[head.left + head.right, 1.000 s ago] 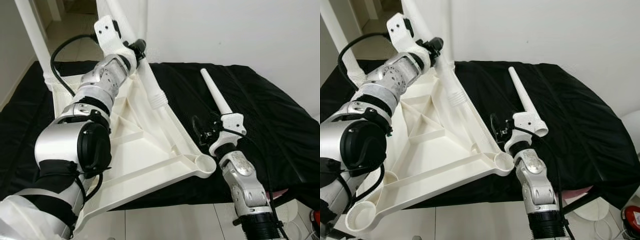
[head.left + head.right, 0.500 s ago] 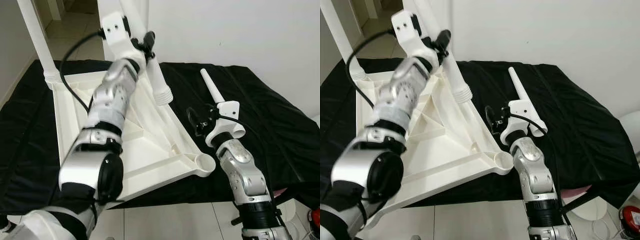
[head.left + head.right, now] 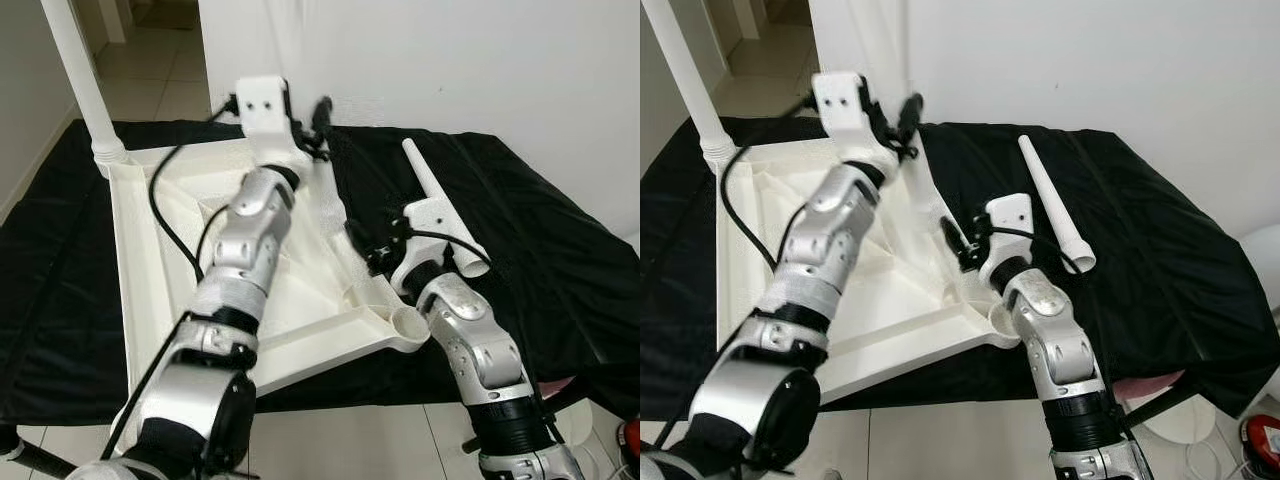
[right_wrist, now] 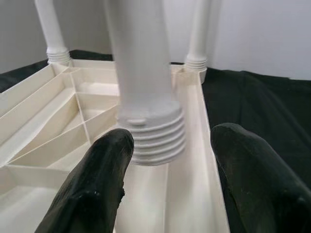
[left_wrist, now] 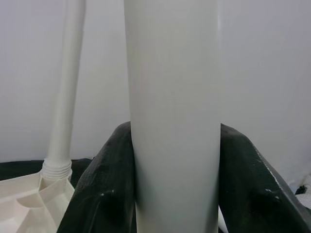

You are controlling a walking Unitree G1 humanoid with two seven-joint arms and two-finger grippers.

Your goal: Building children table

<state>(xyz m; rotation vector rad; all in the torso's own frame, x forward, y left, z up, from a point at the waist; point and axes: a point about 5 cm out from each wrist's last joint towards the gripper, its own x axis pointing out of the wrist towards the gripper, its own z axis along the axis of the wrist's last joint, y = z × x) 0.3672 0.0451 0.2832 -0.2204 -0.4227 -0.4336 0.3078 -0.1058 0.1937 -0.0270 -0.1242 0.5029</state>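
Note:
The white tabletop (image 3: 150, 250) lies upside down on a black cloth. My left gripper (image 3: 322, 110) reaches over its far right corner, shut on a white table leg (image 5: 175, 73). That leg's threaded end (image 4: 150, 131) hangs just above the tabletop ribs. My right gripper (image 3: 362, 240) is open at the tabletop's right rim, its fingers (image 4: 97, 184) pointing at the threaded end without touching it. One leg (image 3: 75, 80) stands upright in the far left corner, and another upright leg (image 4: 199, 34) stands in a corner behind. A loose leg (image 3: 1050, 205) lies on the cloth.
The near right corner socket (image 3: 412, 325) holds nothing. A white wall (image 3: 480, 60) rises behind the black cloth (image 3: 560, 250). Tiled floor (image 3: 330, 450) lies in front. A red object (image 3: 1265, 430) sits at the lower right edge.
My left arm has carried the held leg to the right. My right gripper has moved left and forward to the tabletop rim.

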